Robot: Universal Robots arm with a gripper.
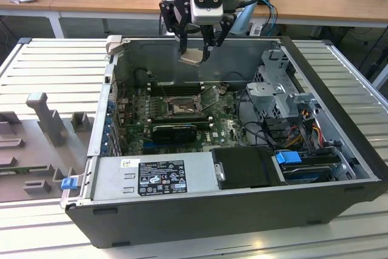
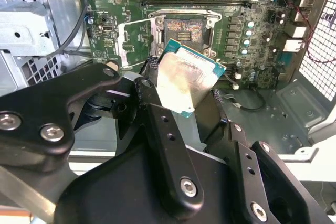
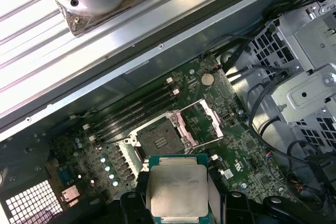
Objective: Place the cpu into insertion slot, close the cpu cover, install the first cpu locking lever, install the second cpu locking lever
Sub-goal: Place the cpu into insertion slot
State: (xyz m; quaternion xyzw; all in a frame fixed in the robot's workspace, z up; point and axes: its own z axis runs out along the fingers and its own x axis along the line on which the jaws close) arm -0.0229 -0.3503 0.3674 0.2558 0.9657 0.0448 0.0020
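The gripper's (image 2: 182,103) black fingers (image 2: 157,124) pinch the cpu (image 2: 189,77) by its edges, tilted, above the motherboard (image 2: 257,56) and clear of the open insertion slot (image 2: 184,27). The cpu cover (image 2: 134,43) is swung aside. If the chip comes down tilted or off-centre, it could bend socket pins.

The small flat square cpu (image 2: 186,80) has a pale silver-grey metal top, mottled with dull smears and rimmed in teal green. The jointed metal gripper (image 1: 195,50) is black. The wide motherboard (image 3: 236,150) is dark green, and the thin hinged cpu cover (image 3: 212,117) is silver. The boxy power supply (image 1: 115,180) is grey with a black, white-printed label.
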